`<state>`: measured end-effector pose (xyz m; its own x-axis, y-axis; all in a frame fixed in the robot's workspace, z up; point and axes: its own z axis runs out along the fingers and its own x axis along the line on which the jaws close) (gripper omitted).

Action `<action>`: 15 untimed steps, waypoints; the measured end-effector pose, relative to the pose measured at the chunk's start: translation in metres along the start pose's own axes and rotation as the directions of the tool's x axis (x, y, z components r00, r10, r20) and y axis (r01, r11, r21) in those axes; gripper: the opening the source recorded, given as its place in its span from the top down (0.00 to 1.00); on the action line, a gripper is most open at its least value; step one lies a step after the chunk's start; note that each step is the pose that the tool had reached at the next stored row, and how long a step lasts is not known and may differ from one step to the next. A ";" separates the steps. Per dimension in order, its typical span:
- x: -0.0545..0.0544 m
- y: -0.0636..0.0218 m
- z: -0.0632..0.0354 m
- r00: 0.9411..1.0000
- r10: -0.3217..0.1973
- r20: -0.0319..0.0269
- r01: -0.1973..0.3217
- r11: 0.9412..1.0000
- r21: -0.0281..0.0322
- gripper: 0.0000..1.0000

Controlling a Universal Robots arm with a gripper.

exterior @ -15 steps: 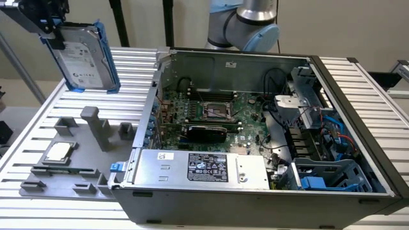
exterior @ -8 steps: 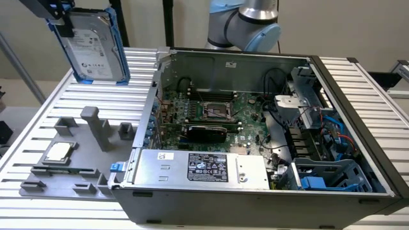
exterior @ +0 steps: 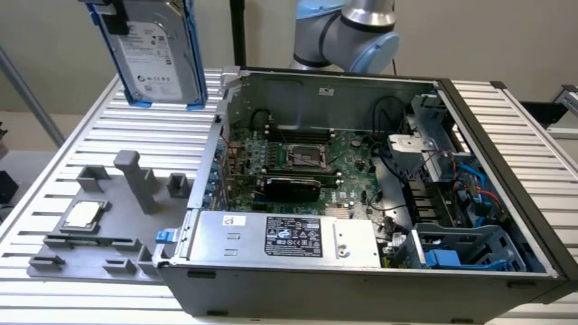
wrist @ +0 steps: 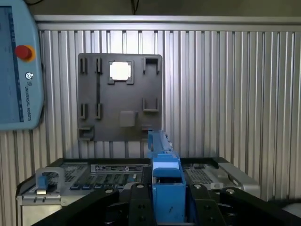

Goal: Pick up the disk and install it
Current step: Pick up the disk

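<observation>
High at eleven o'clock over the slatted metal tabletop (exterior: 135, 135), the claw (wrist: 168, 207) grips the flat silver-grey, blue-framed disk (exterior: 158, 57): carrying seems in hand, alignment with the five-o'clock blue plastic cage (exterior: 465, 247) not yet made.

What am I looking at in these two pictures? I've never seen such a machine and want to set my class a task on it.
This is a robot arm with a gripper at its end, a clamp that grasps things. One picture comes from a camera standing off the arm, looking over the whole scene; the other from a camera on the wrist, looking past the gripper. On a slatted metal table stands an open computer case, its boards and cables bare. Beside it lies a grey tray of holders with a small silver chip. The gripper is shut on the disk, a hard drive in a blue frame, held above the table, not yet in the case.
</observation>
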<state>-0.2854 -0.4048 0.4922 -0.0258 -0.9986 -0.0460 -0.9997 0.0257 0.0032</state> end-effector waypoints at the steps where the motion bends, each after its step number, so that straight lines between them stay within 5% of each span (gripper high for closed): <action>1: 0.001 -0.0046 -0.0013 1.000 0.000 0.000 0.000 1.000 0.000 1.00; 15: 0.009 -0.0689 -0.0068 1.000 0.000 0.000 0.000 1.000 -0.001 1.00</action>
<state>-0.2167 -0.4161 0.4984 -0.0260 -0.9986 -0.0459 -0.9997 0.0258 0.0046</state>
